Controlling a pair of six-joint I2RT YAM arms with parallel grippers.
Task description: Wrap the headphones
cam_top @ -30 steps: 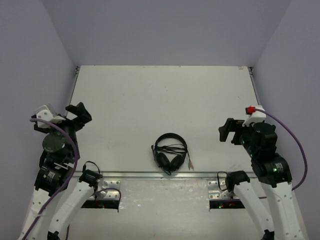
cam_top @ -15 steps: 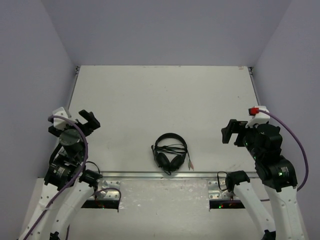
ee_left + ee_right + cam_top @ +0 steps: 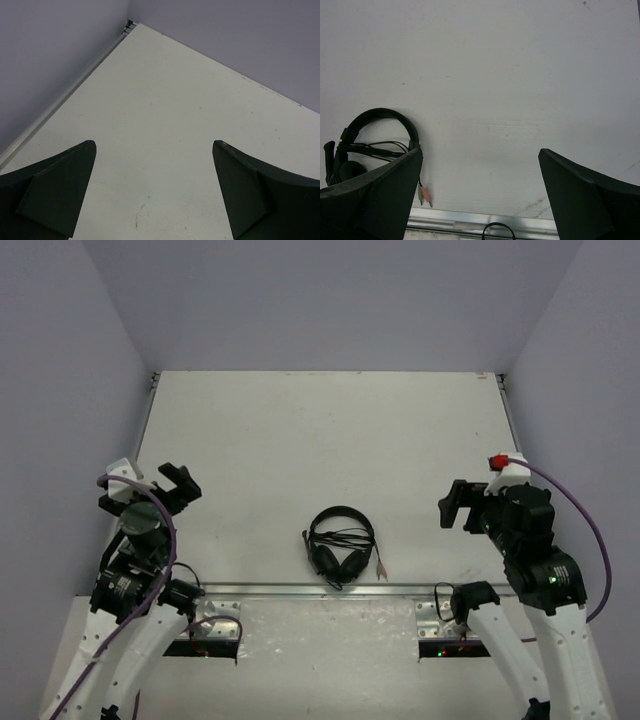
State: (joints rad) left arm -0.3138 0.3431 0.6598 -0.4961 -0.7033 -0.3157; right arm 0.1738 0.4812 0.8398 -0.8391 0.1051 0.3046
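Headphones lying flat at the middle of the desk's near edge, just behind the metal strip along that edge. Headband arch toward the far edge, earcups toward the near edge. Thin cable bunched loosely across the space inside the arch. Plugs, one pink and one green, on the desk just right of the headset.

Left gripper above the left edge, toward the near-left corner, fingers spread wide, nothing between them; only bare desk and the far-left corner in the left wrist view. Well apart from the headset.

Right gripper by the right edge, toward the near-right corner, fingers likewise spread and holding nothing. Headset showing past the left finger in the right wrist view, untouched.
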